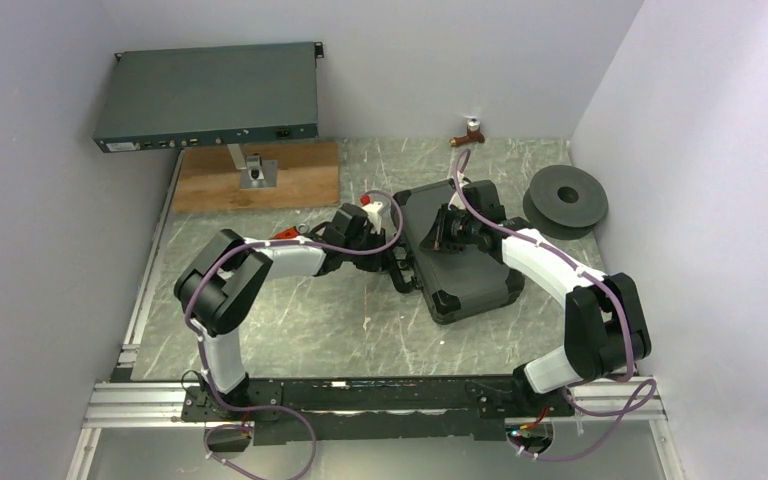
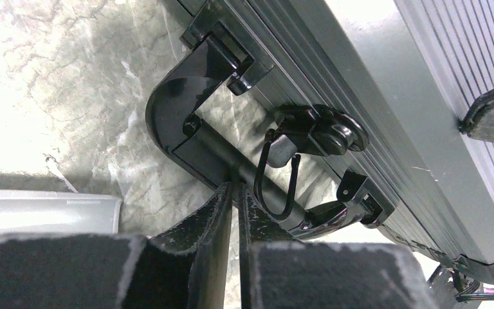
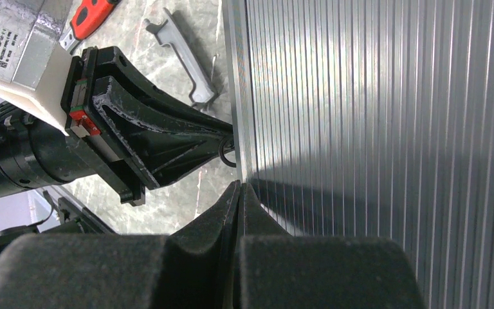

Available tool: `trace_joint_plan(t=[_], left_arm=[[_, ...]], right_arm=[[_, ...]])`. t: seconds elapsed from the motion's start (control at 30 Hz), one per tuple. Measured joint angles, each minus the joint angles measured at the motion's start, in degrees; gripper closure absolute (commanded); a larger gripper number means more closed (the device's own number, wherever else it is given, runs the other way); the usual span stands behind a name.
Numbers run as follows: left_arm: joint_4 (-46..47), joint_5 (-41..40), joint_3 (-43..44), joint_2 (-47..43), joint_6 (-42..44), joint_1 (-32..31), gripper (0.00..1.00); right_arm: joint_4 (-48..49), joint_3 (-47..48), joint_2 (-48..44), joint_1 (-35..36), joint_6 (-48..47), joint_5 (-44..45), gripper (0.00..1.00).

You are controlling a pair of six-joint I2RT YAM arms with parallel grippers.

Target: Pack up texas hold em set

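Observation:
The black case (image 1: 470, 280) of the texas hold em set lies closed in the middle of the table, so the other pieces of the set are hidden. My left gripper (image 1: 397, 262) is at its left side, shut, with the tips (image 2: 237, 188) against the bar of the carrying handle (image 2: 193, 138). Just right of the tips hangs the wire loop (image 2: 276, 187) of a latch (image 2: 318, 129). My right gripper (image 1: 447, 232) is shut, its tips (image 3: 240, 187) resting on the ribbed lid (image 3: 373, 129) near the edge. The right wrist view also shows the left gripper (image 3: 228, 138) at that edge.
A dark round spool (image 1: 565, 200) sits at the back right. A wooden board (image 1: 255, 175) with a stand carrying a grey rack unit (image 1: 210, 95) is at the back left. A red-handled wrench (image 3: 90, 16) and a grey bracket (image 3: 186, 51) lie left of the case.

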Motion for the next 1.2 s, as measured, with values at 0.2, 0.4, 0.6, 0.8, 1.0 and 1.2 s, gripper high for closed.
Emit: trace_joint_plan(t=[0.2,0.4,0.6,0.8,1.0,1.2], left_arm=[[-1.4,0.1,1.2,0.5,0.0,0.0,0.85],[-5.0,-0.4,4.3,0.9,0.1,-0.9,0.85],[-3.8,0.9,8.2,1.5,-0.7,-3.1,0.84],[-3.7,1.0,8.1,1.8,-1.0,-3.2,0.84],[-3.7,0.7,8.1,1.8,-1.0,-3.3,0.84],[-3.8,0.3,8.1,1.8,-1.0,-3.5,0.85]], right_arm=[[0.1,0.0,0.0,0.0,0.0,0.0,1.00],[0.5,0.0,0.2,0.0,0.0,0.0,1.00],[0.8,0.1,0.4,-0.2,0.0,0.2,1.00],[0.9,0.1,0.4,-0.2,0.0,0.2,1.00],[0.9,0.1,0.4,-0.2,0.0,0.2,1.00],[0.9,0.1,0.4,-0.2,0.0,0.2,1.00]])
